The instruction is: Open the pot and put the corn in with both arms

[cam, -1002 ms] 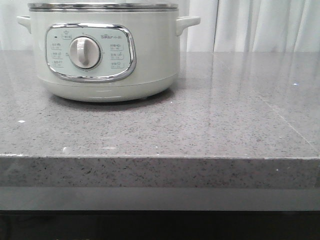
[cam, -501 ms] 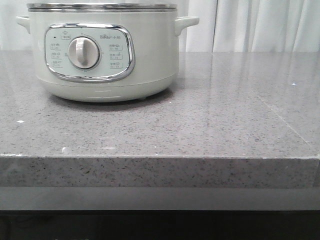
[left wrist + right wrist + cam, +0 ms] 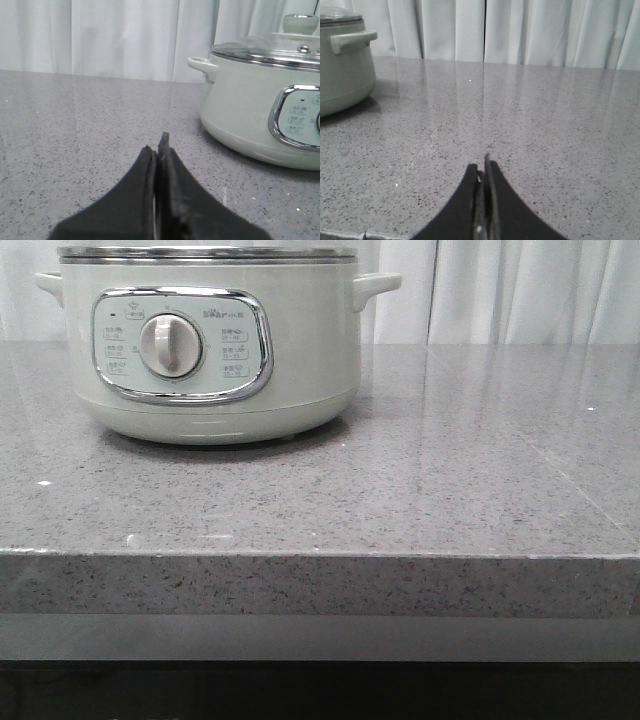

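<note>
A: Plenty of bare bench [image 3: 420, 490] right of the pot [image 3: 210, 340], clear to the front edge.
B: Pot far left, lid [image 3: 280, 45] on. Curtain [image 3: 520, 30] behind.
A: Left claw [image 3: 159, 150] pinched closed, holding nothing, near the pot.
B: Right claw [image 3: 483, 172] likewise closed and empty, over open bench.

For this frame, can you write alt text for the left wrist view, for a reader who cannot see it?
The left gripper hangs shut and empty low over a speckled grey counter. Off to one side stands the pale-green pot, its glass lid with a knob still on. White curtains hang behind; no corn shows.
</note>
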Controlling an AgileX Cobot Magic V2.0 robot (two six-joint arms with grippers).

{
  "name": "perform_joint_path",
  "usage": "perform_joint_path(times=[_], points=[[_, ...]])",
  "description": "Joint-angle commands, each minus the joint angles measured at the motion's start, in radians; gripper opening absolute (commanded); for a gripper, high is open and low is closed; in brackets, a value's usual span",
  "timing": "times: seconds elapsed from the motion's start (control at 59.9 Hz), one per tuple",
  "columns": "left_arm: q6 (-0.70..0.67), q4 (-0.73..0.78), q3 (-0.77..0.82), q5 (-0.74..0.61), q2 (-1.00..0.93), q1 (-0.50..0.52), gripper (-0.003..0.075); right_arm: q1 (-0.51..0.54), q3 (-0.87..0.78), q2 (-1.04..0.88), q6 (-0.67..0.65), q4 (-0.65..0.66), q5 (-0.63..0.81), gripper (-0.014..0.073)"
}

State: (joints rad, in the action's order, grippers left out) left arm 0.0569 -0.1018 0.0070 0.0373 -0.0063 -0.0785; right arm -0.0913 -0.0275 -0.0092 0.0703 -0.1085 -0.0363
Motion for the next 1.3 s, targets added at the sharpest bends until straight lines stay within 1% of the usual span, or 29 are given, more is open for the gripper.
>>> perform_joint_path(times=[0.0,0.551,0.685,0.885,1.052,1.286], points=[[-0.005,-0.008,0.011,-0.089,-0.015,0.003,-0.002,0.008,0.011,-0.023,0.007,0.002,0.098,-0.0069],[-0.005,-0.008,0.011,-0.089,-0.015,0.003,-0.002,0.008,0.011,-0.022,0.007,0.005,0.097,-0.0069],[-0.005,-0.008,0.011,-0.089,-0.015,0.003,-0.002,0.027,0.011,-0.022,-0.038,0.005,0.107,-0.0069],[-0.005,-0.008,0.011,-0.089,-0.015,0.003,-0.002,0.102,0.011,-0.022,-0.097,0.058,0.106,-0.0069],[-0.005,-0.008,0.011,-0.089,-0.015,0.003,-0.002,0.097,0.011,-0.022,-0.097,0.114,0.093,-0.0069],[-0.005,-0.008,0.011,-0.089,-0.015,0.003,-0.002,0.081,0.011,-0.022,-0.101,0.117,0.101,-0.0069]])
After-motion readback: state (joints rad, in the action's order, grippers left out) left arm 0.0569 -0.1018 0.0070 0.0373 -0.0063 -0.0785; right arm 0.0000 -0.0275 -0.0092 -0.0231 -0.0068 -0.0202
